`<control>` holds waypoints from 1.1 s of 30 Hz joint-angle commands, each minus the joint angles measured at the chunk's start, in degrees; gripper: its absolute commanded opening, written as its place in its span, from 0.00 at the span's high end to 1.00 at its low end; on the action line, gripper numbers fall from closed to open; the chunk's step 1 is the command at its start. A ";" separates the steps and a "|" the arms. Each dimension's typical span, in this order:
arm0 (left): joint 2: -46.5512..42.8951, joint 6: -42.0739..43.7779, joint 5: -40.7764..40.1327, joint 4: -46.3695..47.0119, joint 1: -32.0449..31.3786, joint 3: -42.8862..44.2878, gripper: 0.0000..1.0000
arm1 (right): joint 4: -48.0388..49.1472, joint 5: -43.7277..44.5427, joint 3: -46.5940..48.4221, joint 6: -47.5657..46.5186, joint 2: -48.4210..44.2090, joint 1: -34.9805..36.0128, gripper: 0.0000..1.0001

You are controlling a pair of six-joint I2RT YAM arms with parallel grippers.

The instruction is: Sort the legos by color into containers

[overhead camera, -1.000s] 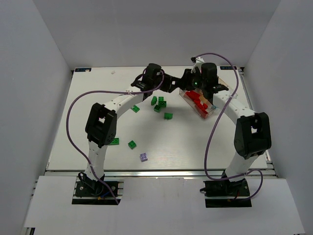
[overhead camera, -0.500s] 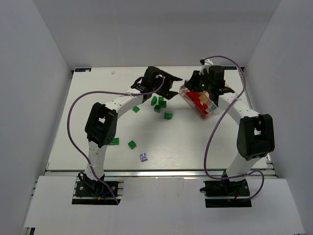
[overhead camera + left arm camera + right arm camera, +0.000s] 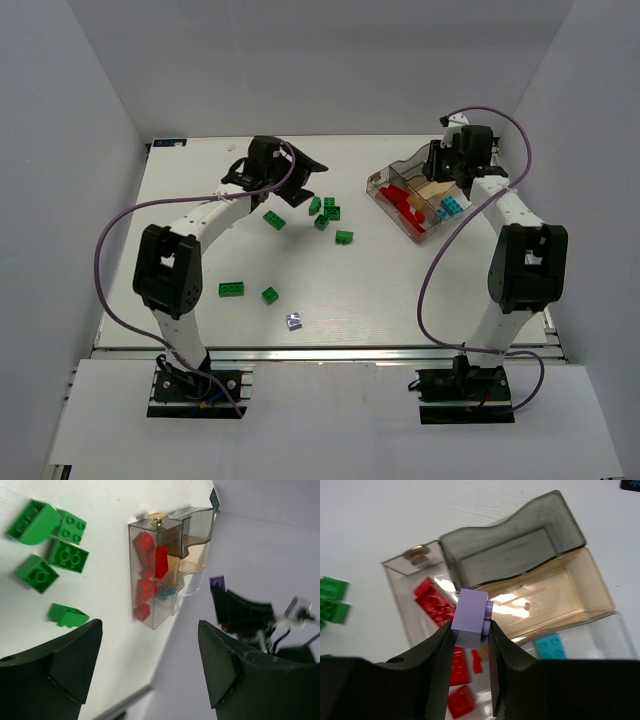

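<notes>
My right gripper (image 3: 471, 630) is shut on a pale purple lego (image 3: 471, 615), held above the clear compartment tray (image 3: 560, 525). Below it the tray holds red legos (image 3: 437, 607) in its left compartment and a cyan lego (image 3: 550, 645) at the right. In the top view my right gripper (image 3: 452, 170) hangs over the tray's (image 3: 378, 181) far end. My left gripper (image 3: 308, 182) is open and holds nothing, left of the tray and above the green legos (image 3: 326, 211). Its wrist view shows wide-apart fingers (image 3: 75, 660), green legos (image 3: 68, 556) and the tray (image 3: 172, 615).
More green legos lie scattered on the white table: one (image 3: 275, 221) under the left arm, one (image 3: 344, 237) mid-table, two nearer (image 3: 232, 289), (image 3: 270, 295). A second pale purple lego (image 3: 293, 321) sits near the front edge. Grey walls enclose the table.
My left gripper has opened and swung back left, away from the tray. My right gripper has shifted right over the tray, still holding the purple lego.
</notes>
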 commanded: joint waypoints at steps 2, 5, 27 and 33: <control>-9.50 19.51 -4.43 -9.32 -0.45 0.72 0.14 | -5.83 1.67 6.77 -8.65 5.22 -1.84 1.00; -13.72 25.68 -8.99 -14.59 -0.45 0.46 0.13 | -9.77 -0.35 10.90 -12.43 9.09 -2.54 1.00; -41.23 30.72 -27.64 -31.29 -0.45 -19.23 0.05 | -20.76 -24.40 18.13 -33.98 7.46 -2.46 0.26; -45.36 30.37 -33.53 -36.74 -0.45 -20.46 0.06 | -58.51 -56.34 5.15 -83.93 -2.93 3.94 0.23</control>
